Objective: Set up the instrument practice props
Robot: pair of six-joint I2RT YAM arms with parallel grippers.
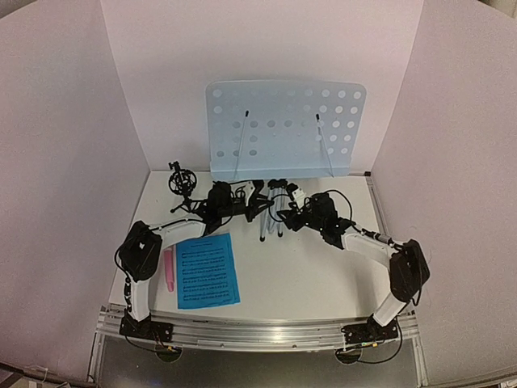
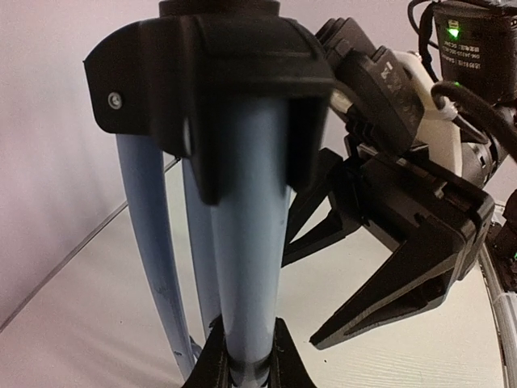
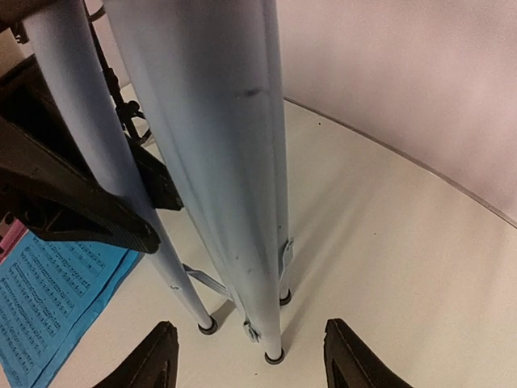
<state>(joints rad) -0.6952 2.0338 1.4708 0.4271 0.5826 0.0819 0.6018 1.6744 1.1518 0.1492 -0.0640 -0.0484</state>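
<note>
The pale-blue perforated music-stand desk [image 1: 284, 129] stands upright at the back. Its pale-blue tripod legs [image 1: 271, 217] hang folded close together below it, feet on the table. My left gripper [image 1: 246, 202] is shut on one leg tube [image 2: 242, 242], which sits between its fingertips [image 2: 212, 365]. My right gripper [image 1: 292, 212] is open, its fingers [image 3: 347, 360] either side of the leg feet [image 3: 273, 356] without touching them. The blue sheet-music page [image 1: 207, 271] lies flat at the front left, the pink stick microphone [image 1: 169, 269] beside it. The small black tripod mic mount [image 1: 182, 182] stands at the back left.
White walls close in the table [image 1: 323, 275] on three sides. A metal rail [image 1: 258, 333] runs along the near edge by the arm bases. The right gripper's open black fingers [image 2: 404, 267] show close to the legs in the left wrist view.
</note>
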